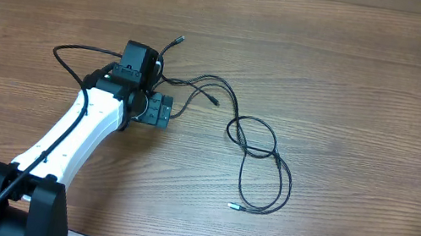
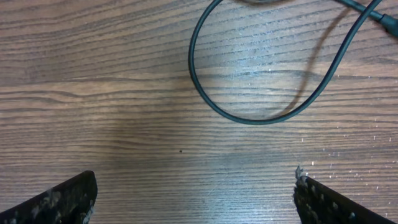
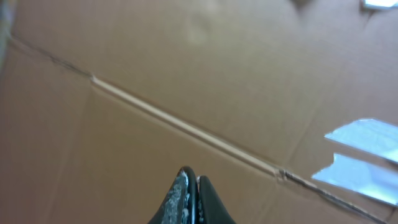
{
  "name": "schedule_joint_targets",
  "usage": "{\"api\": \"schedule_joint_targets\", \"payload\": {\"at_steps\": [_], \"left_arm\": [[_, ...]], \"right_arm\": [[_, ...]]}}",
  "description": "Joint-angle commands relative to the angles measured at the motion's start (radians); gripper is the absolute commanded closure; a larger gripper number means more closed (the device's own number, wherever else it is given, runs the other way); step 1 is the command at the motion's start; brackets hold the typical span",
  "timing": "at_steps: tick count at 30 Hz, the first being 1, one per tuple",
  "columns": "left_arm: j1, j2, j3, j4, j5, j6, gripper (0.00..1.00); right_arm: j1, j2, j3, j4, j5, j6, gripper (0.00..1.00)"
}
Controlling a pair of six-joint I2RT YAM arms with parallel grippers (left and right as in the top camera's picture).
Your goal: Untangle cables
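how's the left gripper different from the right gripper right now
Jaws: the left gripper stands wide open; the right gripper is shut, fingers pressed together.
Surroundings: the left gripper hangs close over the wooden table with a loop of cable just ahead of it; the right gripper faces a creased brown cardboard-like surface, with a dark cable between its fingertips.
Held: the left gripper holds nothing; the right gripper holds a cable.
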Motion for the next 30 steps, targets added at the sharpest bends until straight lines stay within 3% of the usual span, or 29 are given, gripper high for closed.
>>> {"api": "schedule_joint_targets", "payload": {"at_steps": [1,7,19,30], "left_arm": [[0.0,-0.004,-0.005,0.002,-0.009,0.011,0.0],[0.0,-0.004,-0.005,0.002,-0.009,0.011,0.0],[0.0,-0.004,-0.005,0.002,-0.009,0.011,0.01],[0.0,-0.004,-0.005,0.002,-0.009,0.011,0.0]], "right_arm": [[-0.042,-0.013,0.017,-0.096,-0.088,0.121,0.96],[-0.144,0.04,0.017,-0.253,-0.166,0.349,0.96],[-0.297,0.232,0.017,-0.471,-0.326,0.623,0.96],[-0.351,0.392,0.017,-0.54,-0.438,0.658,0.96]]}}
